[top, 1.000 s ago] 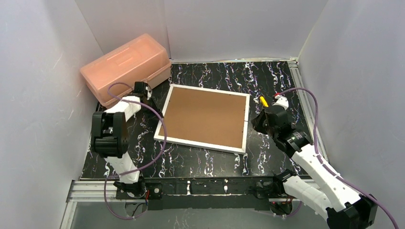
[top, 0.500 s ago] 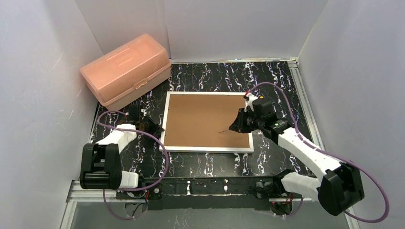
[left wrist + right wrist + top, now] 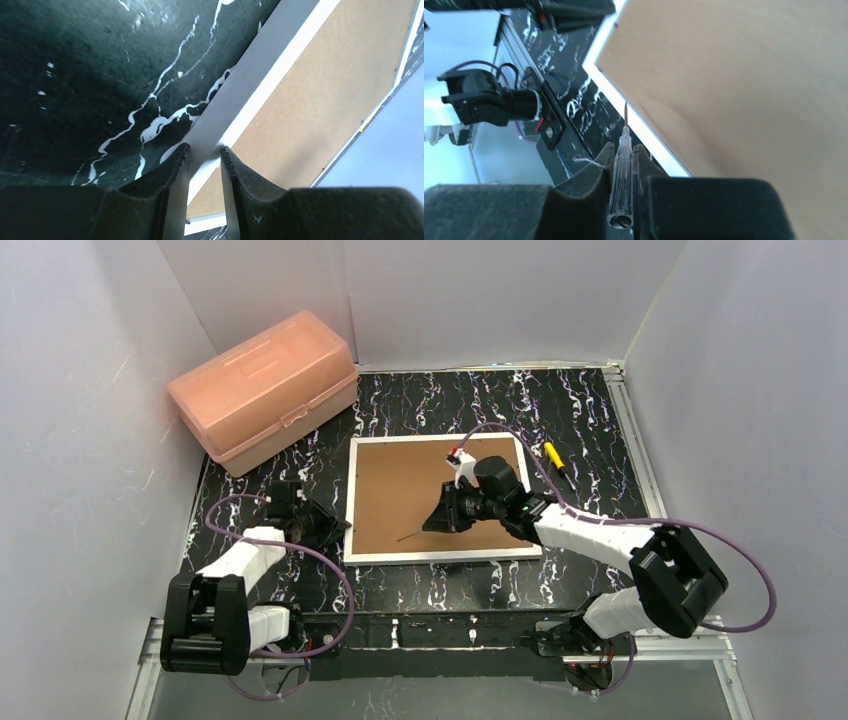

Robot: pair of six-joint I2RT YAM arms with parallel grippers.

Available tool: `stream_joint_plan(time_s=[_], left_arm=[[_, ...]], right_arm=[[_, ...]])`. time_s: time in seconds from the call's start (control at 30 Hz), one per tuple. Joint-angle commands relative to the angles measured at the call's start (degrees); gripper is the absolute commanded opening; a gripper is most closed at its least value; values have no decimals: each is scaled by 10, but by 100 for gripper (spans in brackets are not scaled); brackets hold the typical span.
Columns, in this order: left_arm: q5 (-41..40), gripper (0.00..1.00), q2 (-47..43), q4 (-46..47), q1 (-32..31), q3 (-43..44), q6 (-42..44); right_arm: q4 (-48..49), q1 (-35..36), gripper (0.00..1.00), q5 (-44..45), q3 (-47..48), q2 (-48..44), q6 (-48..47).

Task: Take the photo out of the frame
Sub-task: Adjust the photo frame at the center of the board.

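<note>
Overhead, the frame [image 3: 470,555] lay face down on the table [image 3: 600,420] with its brown backing board [image 3: 400,480] uppermost. The photo was out of sight, presumably under that board. The left gripper [image 3: 335,530] met the frame's left border close to the near corner. The right gripper [image 3: 432,520] hung low over the near half of the board.

From the left wrist, the jaws were clenched on the white border, one finger [image 3: 170,180] outside it and the other on the board side. That hold was narrow and sat at a single spot. A sideways push from the other arm would likely swing the frame about it, or pull the rim out of the pads.

From the right wrist, the jaws gripped a clear-handled screwdriver [image 3: 622,170], its tip aimed at the seam where board met border. I could not tell whether the tip touched. On so smooth a board it might skate and score the fibre, or jump the border altogether. Driven too steeply under the board, it could scratch the print. The slim handle might also twist in the pads under load.
</note>
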Motion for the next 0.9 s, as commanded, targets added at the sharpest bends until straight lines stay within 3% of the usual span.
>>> stream_joint_plan(time_s=[0.0,0.33,0.6,0.87], left_arm=[[20,26,-7,-13,-33,-45,-28],[-12,31,-69,-86,-42,-10,41],[69,42,-35,-49,-41,35,122],[90,38,-10,-20,-39,41,149]], right_arm=[[178,16,1,19,-9,37,64],[275,35,1,19,11,135,108],[306,37,1,18,13,177,126],[330,38,1,23,16,213,140]])
